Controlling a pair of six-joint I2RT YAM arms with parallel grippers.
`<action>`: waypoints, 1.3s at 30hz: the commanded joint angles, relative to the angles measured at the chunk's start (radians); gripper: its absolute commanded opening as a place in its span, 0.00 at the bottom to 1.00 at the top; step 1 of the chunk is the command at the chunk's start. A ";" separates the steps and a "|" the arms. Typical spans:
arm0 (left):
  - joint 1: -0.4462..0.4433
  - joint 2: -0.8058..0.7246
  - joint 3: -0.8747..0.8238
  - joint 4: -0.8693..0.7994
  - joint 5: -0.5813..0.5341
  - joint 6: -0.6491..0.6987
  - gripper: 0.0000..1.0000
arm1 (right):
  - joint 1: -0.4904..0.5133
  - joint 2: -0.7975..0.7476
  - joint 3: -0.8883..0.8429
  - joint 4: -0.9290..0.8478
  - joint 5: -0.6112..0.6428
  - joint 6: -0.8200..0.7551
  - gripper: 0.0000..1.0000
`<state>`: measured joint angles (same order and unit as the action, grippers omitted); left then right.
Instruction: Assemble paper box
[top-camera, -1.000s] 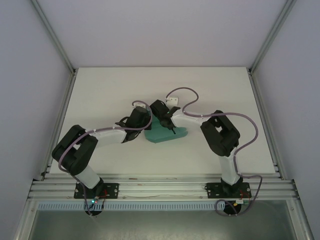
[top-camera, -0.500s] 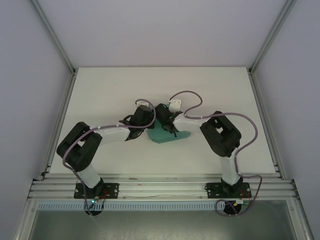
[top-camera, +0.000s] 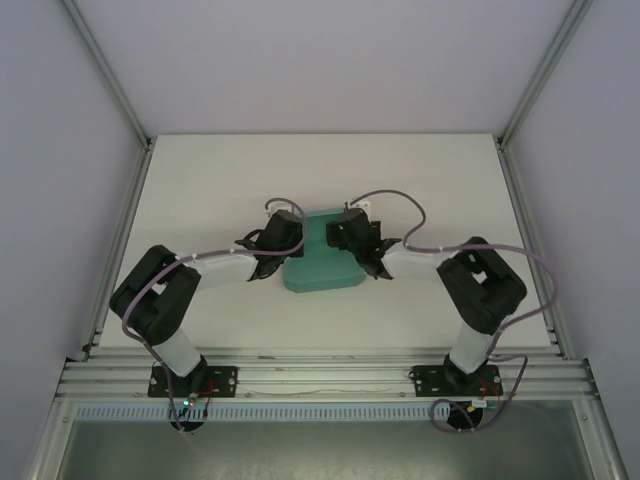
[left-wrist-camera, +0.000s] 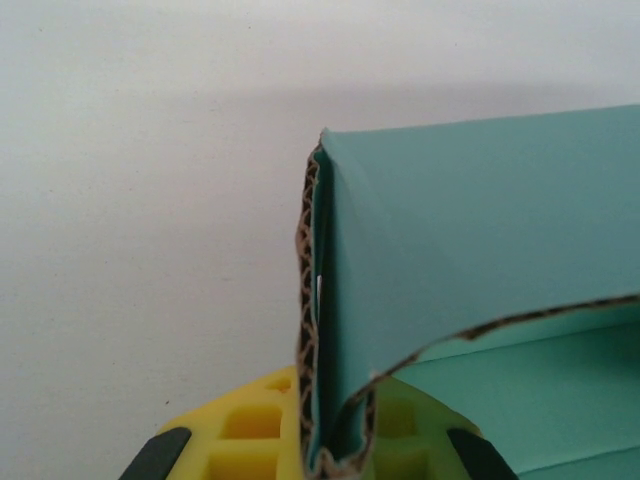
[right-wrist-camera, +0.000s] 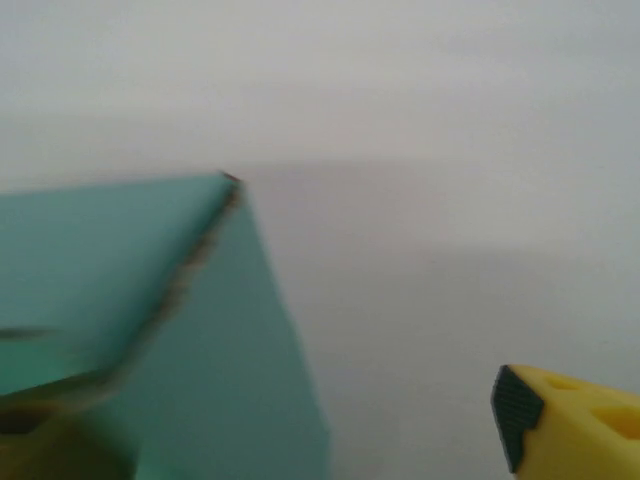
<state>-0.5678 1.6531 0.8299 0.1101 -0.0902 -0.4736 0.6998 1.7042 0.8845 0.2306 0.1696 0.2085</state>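
Note:
The teal paper box (top-camera: 320, 262) lies mid-table between my two grippers. My left gripper (top-camera: 288, 242) is at its left edge. In the left wrist view its yellow fingers (left-wrist-camera: 245, 440) are shut on an upright wall of the paper box (left-wrist-camera: 470, 230), whose brown corrugated edge runs between them. My right gripper (top-camera: 352, 238) is at the box's right end. In the right wrist view it stands open (right-wrist-camera: 320, 445): one yellow finger (right-wrist-camera: 570, 425) is far right, and a corner of the paper box (right-wrist-camera: 200, 340) sits by the left one.
The white table (top-camera: 200, 180) extends on all sides of the box. Aluminium frame rails (top-camera: 125, 230) run along the left and right edges, with grey walls behind. Purple cables (top-camera: 400, 200) loop over the right arm.
My right gripper has opened and let go of the box, and its elbow has swung out to the right. The box has shifted and now lies flatter. The left gripper keeps its hold.

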 joint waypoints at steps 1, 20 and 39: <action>0.005 -0.036 0.031 -0.040 -0.026 0.034 0.00 | 0.001 -0.117 -0.052 0.030 -0.074 -0.040 1.00; 0.003 -0.064 0.424 -0.852 0.414 1.152 0.00 | -0.151 -0.817 -0.266 -0.448 -0.017 0.245 1.00; -0.165 0.490 0.776 -1.038 -0.049 1.098 0.00 | -0.240 -0.863 -0.326 -0.514 -0.051 0.240 1.00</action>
<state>-0.7338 2.0747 1.5883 -0.9161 -0.0296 0.6525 0.4671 0.8513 0.5728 -0.2810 0.1223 0.4522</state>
